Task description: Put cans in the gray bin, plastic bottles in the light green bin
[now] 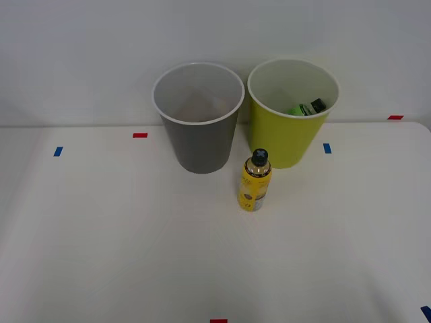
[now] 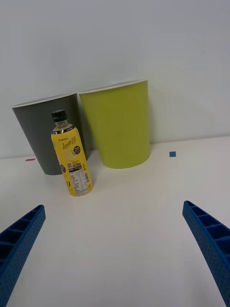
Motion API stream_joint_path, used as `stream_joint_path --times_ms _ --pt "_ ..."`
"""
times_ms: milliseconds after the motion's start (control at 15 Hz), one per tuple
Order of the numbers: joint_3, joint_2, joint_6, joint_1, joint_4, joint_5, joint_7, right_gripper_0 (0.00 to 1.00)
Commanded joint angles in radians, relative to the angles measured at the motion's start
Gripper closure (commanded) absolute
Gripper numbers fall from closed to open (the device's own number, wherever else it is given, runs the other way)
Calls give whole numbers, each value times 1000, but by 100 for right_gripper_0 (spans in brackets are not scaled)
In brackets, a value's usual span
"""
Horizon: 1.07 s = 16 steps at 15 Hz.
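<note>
A small yellow plastic bottle with a black cap stands upright on the white table, just in front of the gap between the two bins. The gray bin stands behind it to the left. The light green bin stands behind it to the right, and a green bottle with a dark cap lies inside it. My right gripper is open, its blue ribbed fingers spread wide, well short of the yellow bottle with only bare table between them.
Small red tape marks and blue tape marks dot the white table. A pale wall rises right behind the bins. Open table surface lies in front of the bottle and to both sides.
</note>
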Motion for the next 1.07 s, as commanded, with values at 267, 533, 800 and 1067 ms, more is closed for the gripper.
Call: stream_joint_path --times_ms 267,533,800,1067 --pt "0 0 0 0 0 0 0 0" --pt "0 0 0 0 0 0 0 0" --pt "0 0 0 0 0 0 0 0" --pt "0 0 0 0 0 0 0 0"
